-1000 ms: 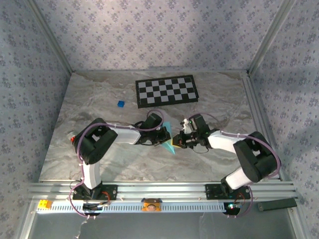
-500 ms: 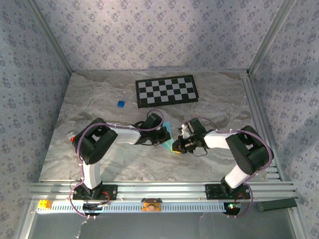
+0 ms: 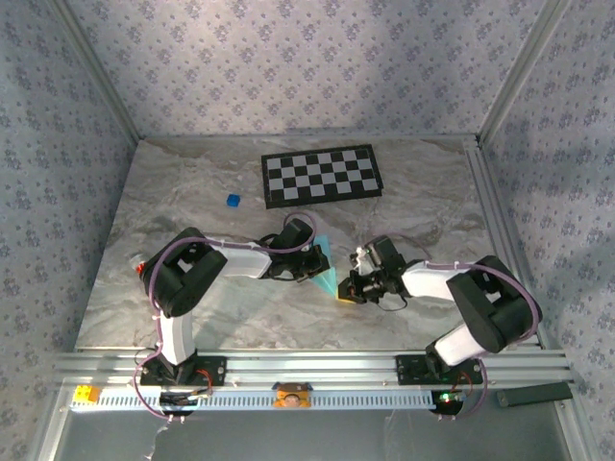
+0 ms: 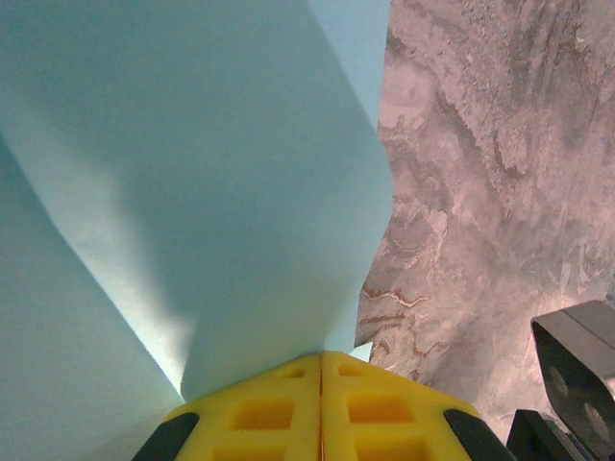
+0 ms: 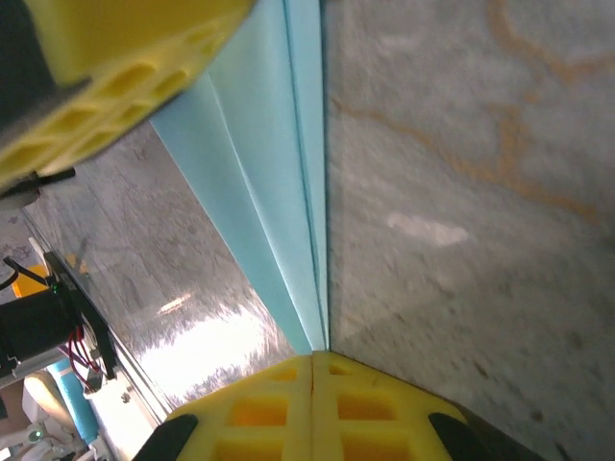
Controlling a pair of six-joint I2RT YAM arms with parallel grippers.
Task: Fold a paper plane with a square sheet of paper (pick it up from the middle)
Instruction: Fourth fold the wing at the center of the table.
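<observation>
left tool pinched shut on folded blue paper, right tool clamped on its narrow tip (probably, seam is blurry), paper stretched between both tools, over worktop

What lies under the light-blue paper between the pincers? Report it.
The marble tabletop shows beside the folded light-blue paper, gripped by the left pincer and right pincer. Whatever lies directly beneath the sheet is covered.
</observation>
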